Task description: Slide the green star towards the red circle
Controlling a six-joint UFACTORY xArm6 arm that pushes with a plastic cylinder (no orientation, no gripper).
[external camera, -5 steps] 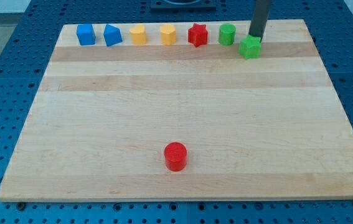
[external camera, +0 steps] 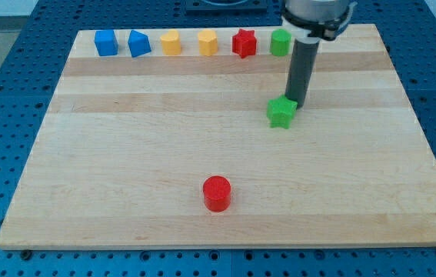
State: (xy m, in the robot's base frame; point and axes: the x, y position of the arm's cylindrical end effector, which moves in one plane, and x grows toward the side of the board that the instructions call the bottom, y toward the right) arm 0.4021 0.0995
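Jaws are not part of me, so no grip to tell: only my tip, touching the far right corner of the green star. That star sits right of the board's middle. Well apart, near and left, stands the red circle.

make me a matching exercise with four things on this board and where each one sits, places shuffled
Things:
1. green star
2. red circle
3. blue cube
4. my tip

Places:
A. near the view's bottom, around the board's middle
B. far left of the row along the view's top
C. at the upper right edge of the green star
D. right of the board's middle, well below the top row

Pairs: 1-D, 2-A, 3-B, 4-C
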